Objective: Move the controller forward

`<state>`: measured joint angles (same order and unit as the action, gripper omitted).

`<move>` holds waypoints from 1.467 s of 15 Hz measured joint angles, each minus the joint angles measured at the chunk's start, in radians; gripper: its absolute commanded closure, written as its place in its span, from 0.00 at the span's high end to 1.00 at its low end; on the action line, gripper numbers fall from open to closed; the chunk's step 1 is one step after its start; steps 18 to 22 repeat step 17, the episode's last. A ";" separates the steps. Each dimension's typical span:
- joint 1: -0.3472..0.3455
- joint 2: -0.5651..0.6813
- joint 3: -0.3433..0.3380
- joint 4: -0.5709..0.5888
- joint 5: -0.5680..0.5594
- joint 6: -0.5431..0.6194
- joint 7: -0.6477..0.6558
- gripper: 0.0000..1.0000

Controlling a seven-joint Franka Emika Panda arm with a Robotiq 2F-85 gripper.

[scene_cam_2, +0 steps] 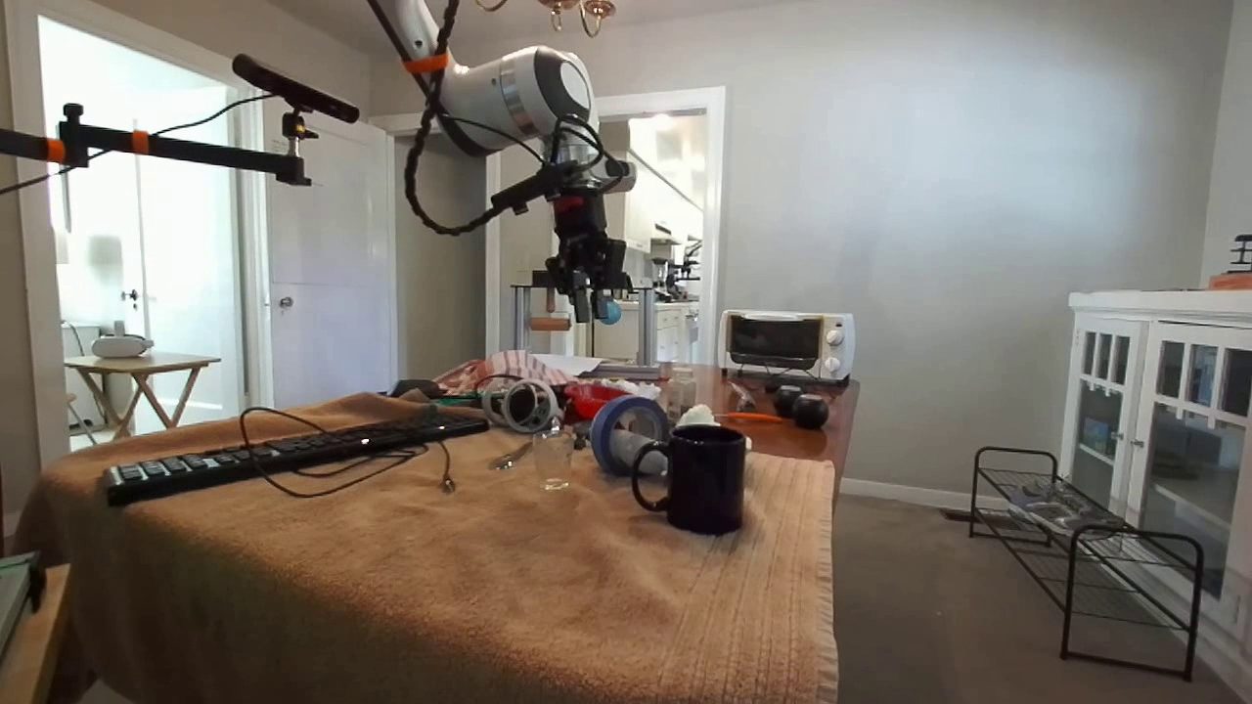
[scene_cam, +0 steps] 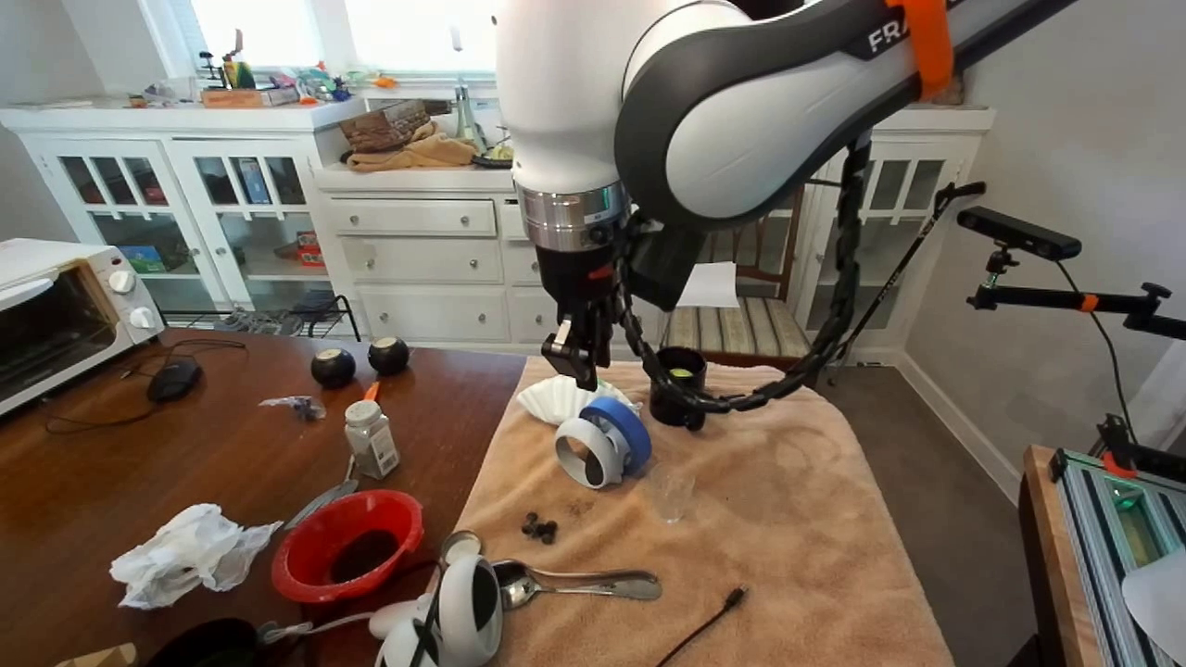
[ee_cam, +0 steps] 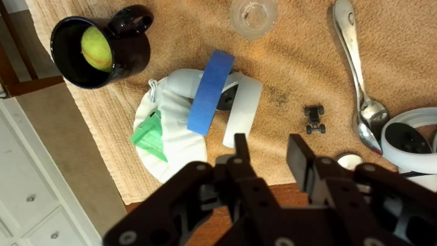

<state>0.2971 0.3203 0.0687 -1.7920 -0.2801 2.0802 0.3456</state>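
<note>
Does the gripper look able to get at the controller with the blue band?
Probably yes: the gripper is partly open and the controller has its white ring largely uncovered from above, though the blue band crosses its handle.

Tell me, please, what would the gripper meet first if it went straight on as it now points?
Probably the controller, at its white ring: in the wrist view, the gripper points roughly there. Depth is unclear, so the towel beside it might come first.

White controller on tan towel, handle through blue ring
</note>
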 measured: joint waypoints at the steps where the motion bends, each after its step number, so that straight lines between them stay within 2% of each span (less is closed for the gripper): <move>1: -0.004 -0.001 0.000 -0.002 0.000 0.000 0.000 0.60; 5: -0.014 -0.009 0.000 -0.015 0.002 -0.002 0.001 0.90; 7: -0.019 -0.020 0.000 -0.035 0.007 -0.008 0.005 1.00; 15: -0.054 -0.040 -0.017 -0.112 0.026 -0.118 0.157 1.00; 22: -0.056 -0.040 -0.017 -0.113 0.029 -0.121 0.167 1.00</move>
